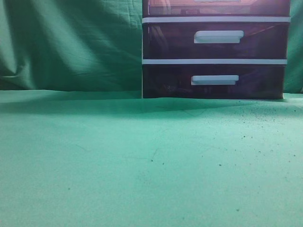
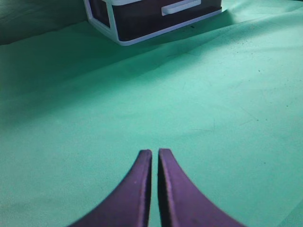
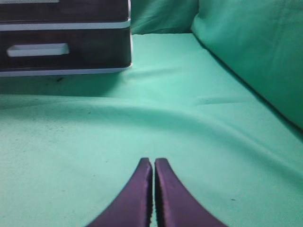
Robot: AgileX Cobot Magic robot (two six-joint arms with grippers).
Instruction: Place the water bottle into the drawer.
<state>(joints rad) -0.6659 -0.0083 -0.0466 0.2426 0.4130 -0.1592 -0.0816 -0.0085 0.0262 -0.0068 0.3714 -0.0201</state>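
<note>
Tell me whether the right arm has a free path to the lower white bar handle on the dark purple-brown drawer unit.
Probably yes. In the right wrist view only bare green cloth lies between the shut right gripper and the lower white bar handle. The handle sits ahead and to its left, so the jaws would need opening first.

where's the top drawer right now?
In the exterior view the drawer sits at the top edge, right of centre, uppermost in the white-framed unit, directly above the two darker drawers with white handles; only its lower part shows.
</note>
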